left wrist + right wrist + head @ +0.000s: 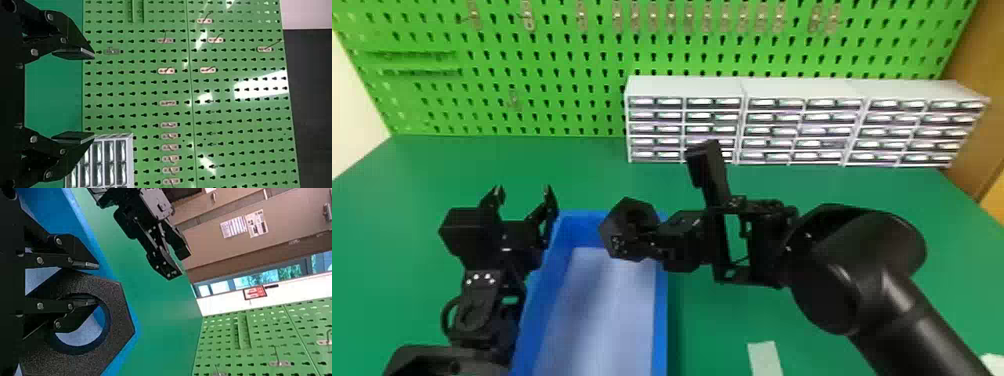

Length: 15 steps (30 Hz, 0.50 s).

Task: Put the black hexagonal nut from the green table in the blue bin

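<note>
My right end effector (93, 284) is clamped on the nut's (613, 229) wall, one finger through the hole. The nut sits over the blue bin's (660, 320) far end, so I'd lower straight down; my left end effector (524, 190) waits, fingers apart.

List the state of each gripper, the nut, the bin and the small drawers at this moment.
Black hexagonal nut: held above the bin, not yet released
Right gripper: closed on the nut's ring, one finger through the hole, the other outside
Left gripper: open, nothing between its fingers
Blue bin: standing on the green table, open at the top
Small drawers: look shut
</note>
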### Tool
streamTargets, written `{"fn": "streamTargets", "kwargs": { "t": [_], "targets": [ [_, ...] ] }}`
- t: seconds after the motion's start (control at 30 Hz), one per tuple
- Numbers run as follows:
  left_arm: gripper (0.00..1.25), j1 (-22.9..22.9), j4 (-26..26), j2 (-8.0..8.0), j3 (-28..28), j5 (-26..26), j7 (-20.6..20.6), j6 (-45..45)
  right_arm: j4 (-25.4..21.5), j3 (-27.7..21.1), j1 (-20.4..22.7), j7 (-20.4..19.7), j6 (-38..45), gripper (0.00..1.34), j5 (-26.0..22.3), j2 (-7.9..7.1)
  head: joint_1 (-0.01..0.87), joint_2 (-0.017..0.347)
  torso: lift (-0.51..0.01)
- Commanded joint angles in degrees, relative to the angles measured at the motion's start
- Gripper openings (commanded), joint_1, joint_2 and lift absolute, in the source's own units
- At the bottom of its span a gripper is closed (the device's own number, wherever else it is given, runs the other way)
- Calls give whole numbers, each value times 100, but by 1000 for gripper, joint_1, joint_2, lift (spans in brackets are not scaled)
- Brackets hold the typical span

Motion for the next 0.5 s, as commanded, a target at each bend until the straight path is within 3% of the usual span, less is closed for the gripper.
{"fn": "streamTargets", "kwargs": {
  "t": [0.0, 0.47],
  "targets": [
    [727, -19, 0, 16, 0, 4, 0, 0, 68, 167, -92, 0, -23, 140, -106, -9, 657, 57, -95],
    [727, -54, 9, 33, 0, 4, 0, 0, 243, 457, -224, -9, -5, 141, -432, 0, 657, 57, -95]
  ]
}}
